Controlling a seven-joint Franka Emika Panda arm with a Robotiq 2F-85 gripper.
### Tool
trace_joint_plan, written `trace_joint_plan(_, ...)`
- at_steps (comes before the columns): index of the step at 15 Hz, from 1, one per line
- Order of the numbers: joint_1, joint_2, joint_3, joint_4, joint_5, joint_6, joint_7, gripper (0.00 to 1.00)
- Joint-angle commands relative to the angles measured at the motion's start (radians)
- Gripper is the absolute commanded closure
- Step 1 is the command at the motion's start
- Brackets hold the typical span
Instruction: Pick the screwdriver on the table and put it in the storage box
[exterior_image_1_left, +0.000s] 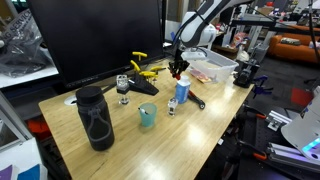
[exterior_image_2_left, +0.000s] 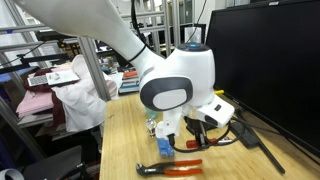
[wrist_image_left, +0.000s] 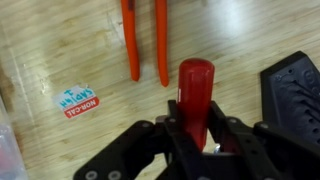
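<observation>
In an exterior view we see the gripper (exterior_image_1_left: 178, 69) hanging low over the wooden table (exterior_image_1_left: 200, 135), near the far right part of it. The storage box (exterior_image_1_left: 215, 72) sits just right of the gripper, at the table's far right edge. A blue bottle (exterior_image_1_left: 182, 91) stands just in front of the gripper; a teal cup (exterior_image_1_left: 147, 115) and a black jug (exterior_image_1_left: 95, 117) stand nearer and to the left. The screwdriver is too small for us to make out here.

In an exterior view from the other side, the arm fills the middle and the gripper (exterior_image_2_left: 197, 128) points down at the table (exterior_image_2_left: 120, 150). A pair of orange handles (exterior_image_2_left: 172, 167) lies flat on the wood just near of it. We cannot tell the jaw state from here.

Wrist view: the gripper (wrist_image_left: 197, 132) is clenched on the screwdriver (wrist_image_left: 195, 85), whose red handle stands between the two fingers and sticks out past them. It is in the claw, not in the box. The two orange handles (wrist_image_left: 146, 40) lie on the wood beyond it, a blue-and-red sticker (wrist_image_left: 77, 100) to the left and a black tool (wrist_image_left: 295, 95) to the right.
</observation>
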Motion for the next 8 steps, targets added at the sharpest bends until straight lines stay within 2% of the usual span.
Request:
trace_joint_plan(1,0.010,-0.090,-0.020,-0.112,0.012,0.110,0.040,0.92)
trace_joint_plan(4,0.029,-0.155,-0.048,-0.171,-0.007,0.174,0.093,0.92)
trace_joint_plan(6,0.062,-0.182,-0.094,-0.203,-0.046,0.218,0.170,0.92)
trace_joint_plan(8,0.126,-0.196,-0.187,-0.231,-0.144,0.259,0.299,0.92)
